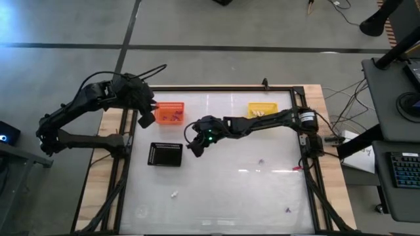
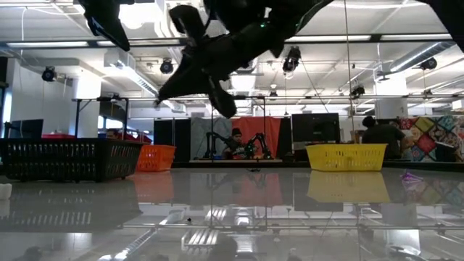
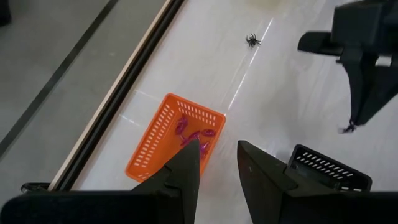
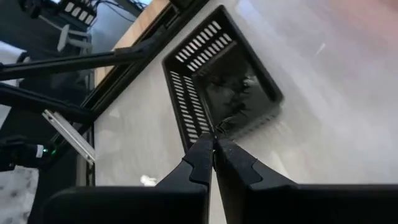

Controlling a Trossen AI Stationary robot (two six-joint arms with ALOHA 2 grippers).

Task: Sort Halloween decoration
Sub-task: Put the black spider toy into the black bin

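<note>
The right gripper (image 4: 214, 144), pinched shut on what may be a tiny dark spider (image 4: 219, 127), hovers beside the black tray (image 1: 165, 155). It should centre over the tray before releasing. The left gripper (image 3: 217, 163) waits part-open, empty, over the orange basket (image 3: 163, 138).

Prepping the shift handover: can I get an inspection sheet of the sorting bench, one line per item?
Surface: glossy white table, wooden edges.
Job's things: purple trinkets in orange basket; pale ones in yellow basket; black tray; loose trinkets scattered.
Clutter: nothing seen.
Grippers: left gripper open above the orange basket; right gripper shut, a small dark bit at its tips, beside the black tray.
Cables: bundle off the right edge.
Surroundings: keyboard on side desk; person seated behind.
</note>
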